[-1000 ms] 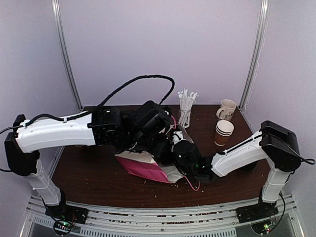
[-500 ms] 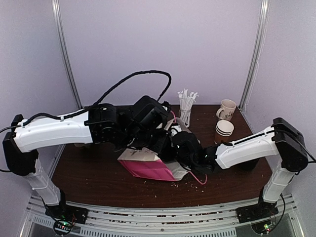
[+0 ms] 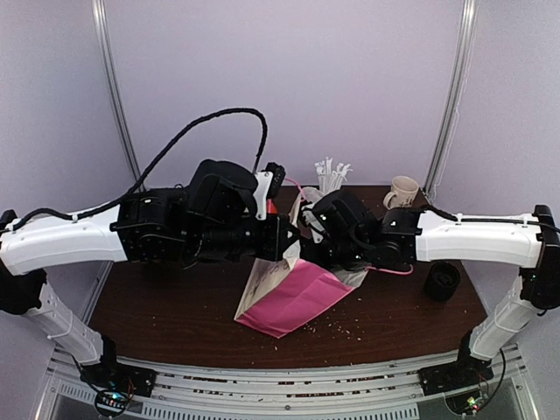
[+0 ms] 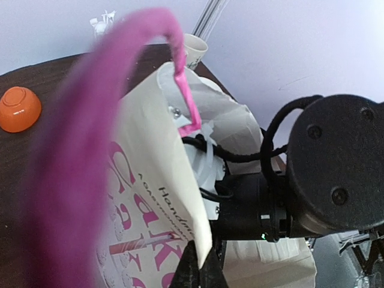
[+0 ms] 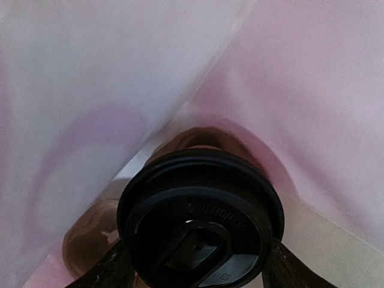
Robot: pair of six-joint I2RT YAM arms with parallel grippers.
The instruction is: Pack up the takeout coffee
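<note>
Left pincer (image 4: 201, 267) pinches bag (image 3: 293, 297) rim open; right pincer (image 5: 200, 273) grips coffee (image 5: 201, 210) inside bag. Next, I'd lower and release upright.

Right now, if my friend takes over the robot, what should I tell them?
The left gripper is shut on the bag rim, holding it up.
The right gripper is holding the cup, inside the bag.
Done: lid on, cup in the bag.
Left: set the cup down, let go, pull the right arm out, release the bag.
</note>
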